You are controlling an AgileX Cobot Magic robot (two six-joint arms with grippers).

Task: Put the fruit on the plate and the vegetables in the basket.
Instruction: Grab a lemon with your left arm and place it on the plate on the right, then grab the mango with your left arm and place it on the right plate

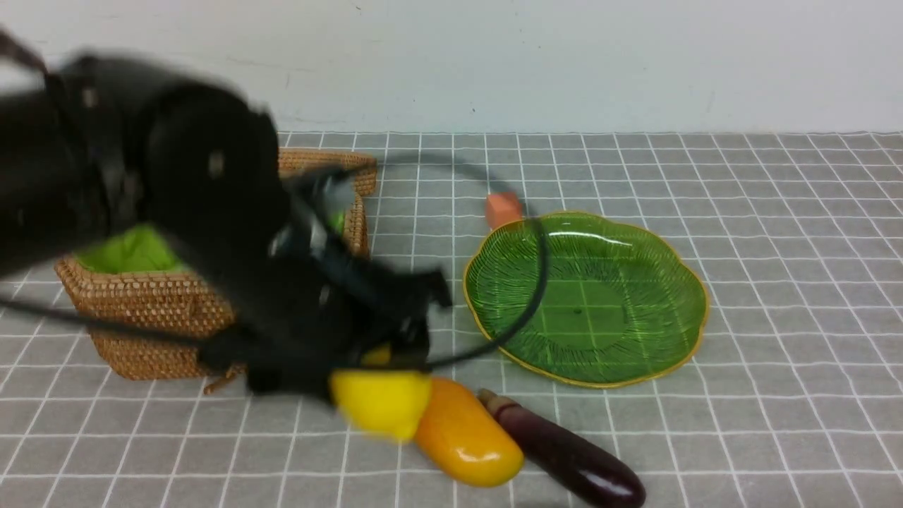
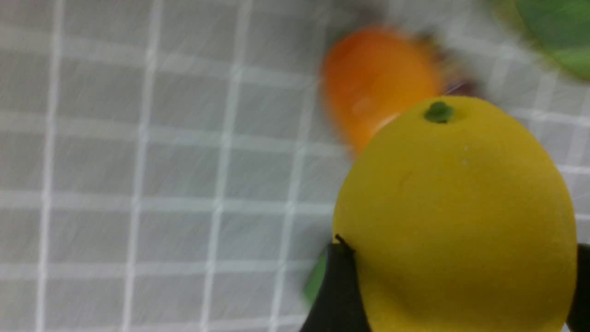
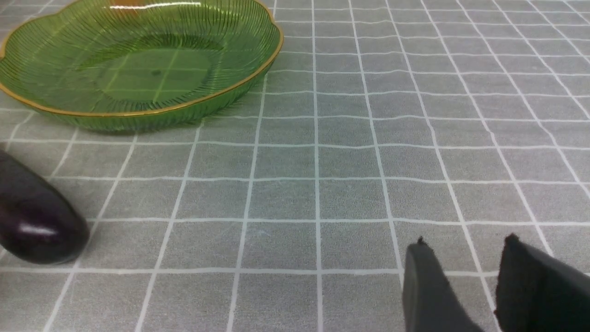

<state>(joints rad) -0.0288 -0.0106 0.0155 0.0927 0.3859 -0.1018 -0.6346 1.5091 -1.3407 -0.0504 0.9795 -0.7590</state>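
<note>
Though your blurred left arm (image 1: 176,176) hides part of the basket (image 1: 152,303), the left claw (image 2: 458,276) clamps the lemon (image 1: 381,403); the right claw (image 3: 465,242) sits slightly parted, empty, over grey-checked worktop (image 1: 776,395).

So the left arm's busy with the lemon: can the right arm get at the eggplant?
Probably yes: the eggplant lies uncovered, with nothing between it and the open, empty right end effector.

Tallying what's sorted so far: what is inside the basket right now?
Only green lining shows inside the basket; no vegetable is visible there. The blurred left arm covers most of the interior, so anything lying behind it cannot be seen.
</note>
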